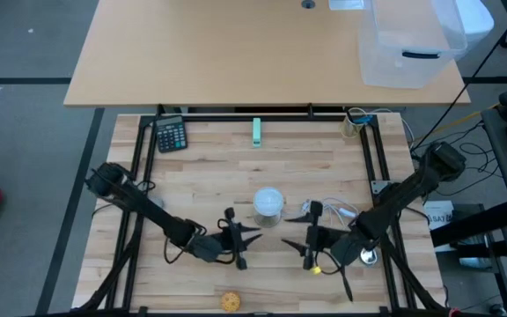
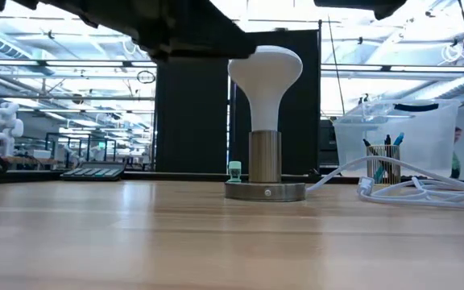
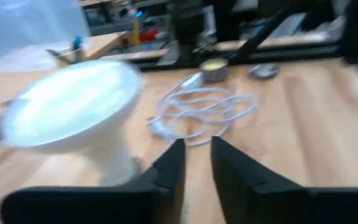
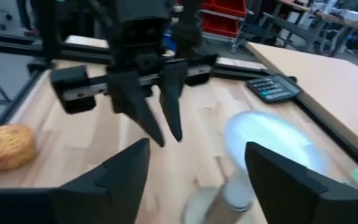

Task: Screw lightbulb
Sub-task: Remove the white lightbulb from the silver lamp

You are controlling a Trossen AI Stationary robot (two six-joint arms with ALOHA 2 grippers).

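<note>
From above we see the left gripper (image 1: 246, 238) low in the centre of the frame, its jaws a narrow gap apart on nothing, and the right gripper (image 1: 299, 246) just right of it, jaws spread wide and empty. Between and just beyond them stands the lightbulb (image 1: 268, 202), upright in a metal socket (image 2: 265, 157) on a round base (image 2: 265, 192); the low view shows that stack from the side. A white cable (image 1: 334, 211) coils right of it on the worktop (image 1: 209, 167). Farther off lie a calculator (image 1: 171, 135) at upper left and a green piece (image 1: 256, 131). The low view reveals a cup of pens (image 2: 386, 162) before a clear bin (image 2: 397, 133).
</note>
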